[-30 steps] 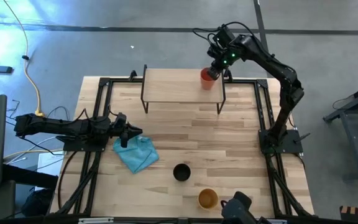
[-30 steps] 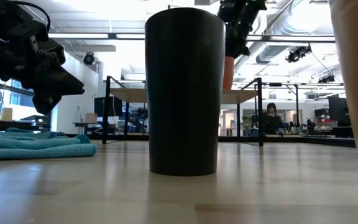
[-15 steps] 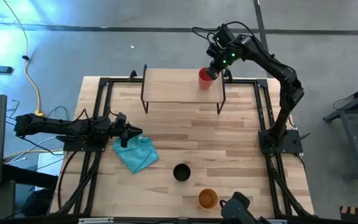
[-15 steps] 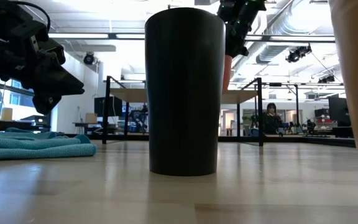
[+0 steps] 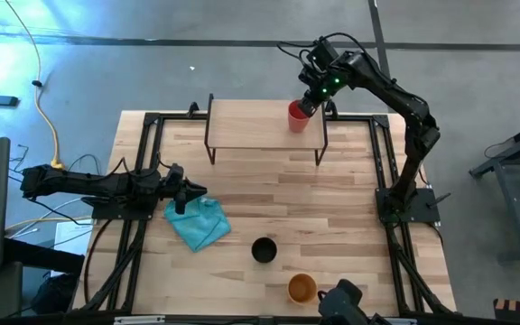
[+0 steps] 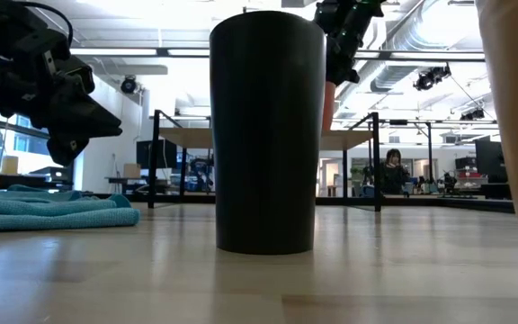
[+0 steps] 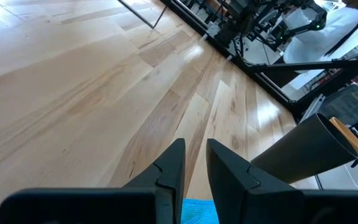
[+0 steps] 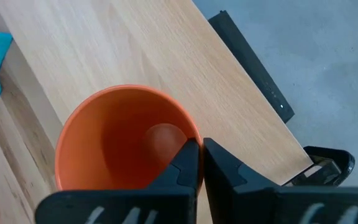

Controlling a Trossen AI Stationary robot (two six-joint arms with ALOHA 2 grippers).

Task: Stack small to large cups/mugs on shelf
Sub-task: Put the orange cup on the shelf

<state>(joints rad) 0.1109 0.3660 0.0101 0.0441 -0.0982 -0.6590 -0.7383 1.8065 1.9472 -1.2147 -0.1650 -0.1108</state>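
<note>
— What do you count from above?

— Three cups. The red cup [image 5: 297,116] sits at the right end of the shelf [image 5: 260,124], right under my right tool [image 5: 308,104], which is clenched on its rim. The black cup [image 5: 264,250] and the yellow-orange cup [image 5: 301,288] stand on the worktop [image 5: 332,199], well away from both tools. One blue cloth [image 5: 197,222] lies just beside my left tool [image 5: 193,192].

— And at worktop height?

— The black cup [image 6: 267,131] fills the middle, a plain tapered tumbler. The red cup [image 6: 329,105] peeks out behind it on the shelf [image 6: 349,139], right tool [image 6: 342,49] above.

— Left wrist?

— The left tool [image 7: 194,162] shows a narrow gap, grasping nothing; the black cup [image 7: 303,152] stands ahead of it.

— Right wrist?

— The right tool [image 8: 199,155] pinches the rim of the red cup [image 8: 120,143], which is upright and looks orange-red inside, over the shelf [image 8: 166,62].
</note>
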